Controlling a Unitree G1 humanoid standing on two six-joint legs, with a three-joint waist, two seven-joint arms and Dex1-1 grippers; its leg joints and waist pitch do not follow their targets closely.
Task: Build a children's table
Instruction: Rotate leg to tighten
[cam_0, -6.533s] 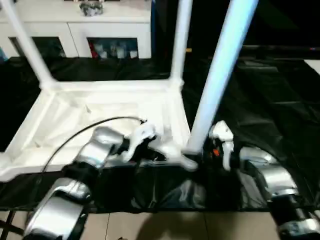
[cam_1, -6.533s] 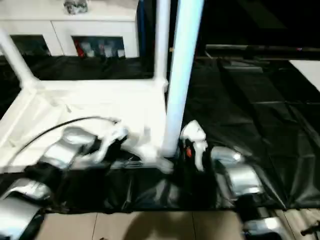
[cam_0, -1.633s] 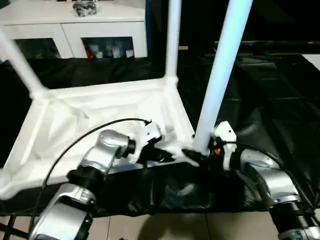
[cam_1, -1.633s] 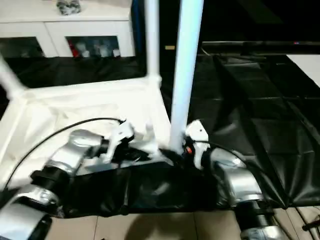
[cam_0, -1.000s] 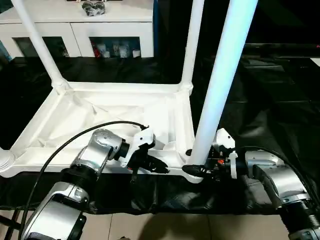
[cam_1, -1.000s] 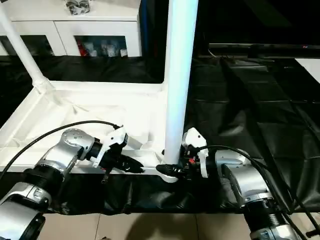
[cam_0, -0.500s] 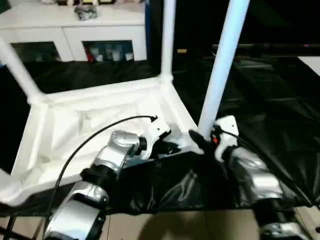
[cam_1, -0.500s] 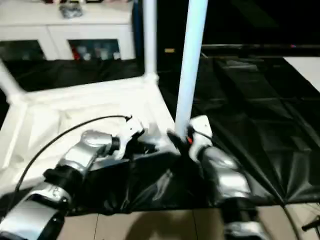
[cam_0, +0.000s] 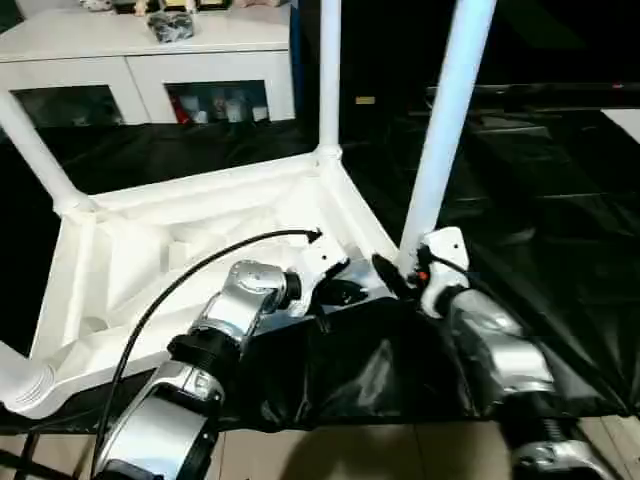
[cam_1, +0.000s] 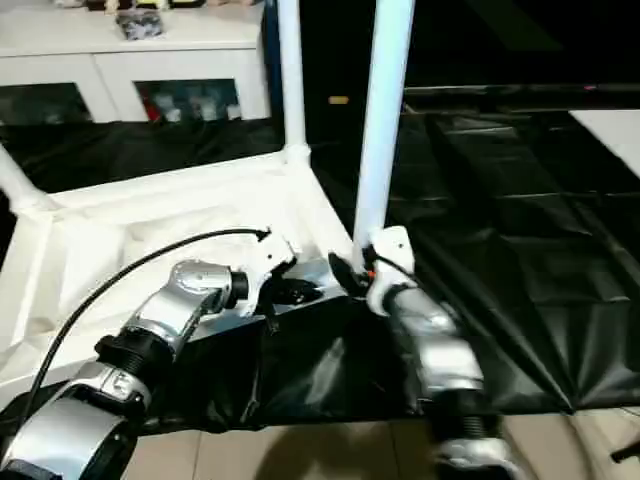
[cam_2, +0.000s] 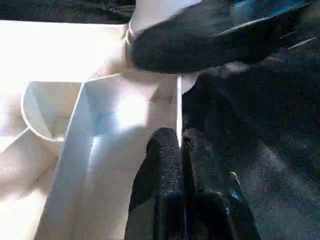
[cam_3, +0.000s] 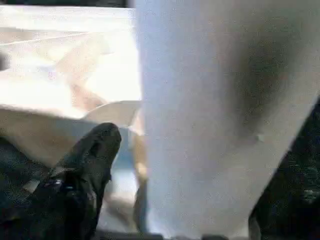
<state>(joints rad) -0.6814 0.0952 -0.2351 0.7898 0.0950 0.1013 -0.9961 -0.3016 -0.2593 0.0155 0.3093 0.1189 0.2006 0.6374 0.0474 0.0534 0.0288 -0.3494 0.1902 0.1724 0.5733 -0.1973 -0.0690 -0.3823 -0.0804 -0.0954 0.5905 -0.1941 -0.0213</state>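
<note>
Black sheet (cam_0: 560, 250) carries the upturned tabletop (cam_0: 150, 250).

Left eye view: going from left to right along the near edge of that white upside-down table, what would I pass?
Near-left leg stub → left tool → near-right leg, standing in its corner → right tool by that leg's foot → black sheet.

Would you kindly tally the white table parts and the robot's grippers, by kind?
tabletop: 1
legs: 4
grippers, the left gripper and the right gripper: 2
Total: 7
</note>
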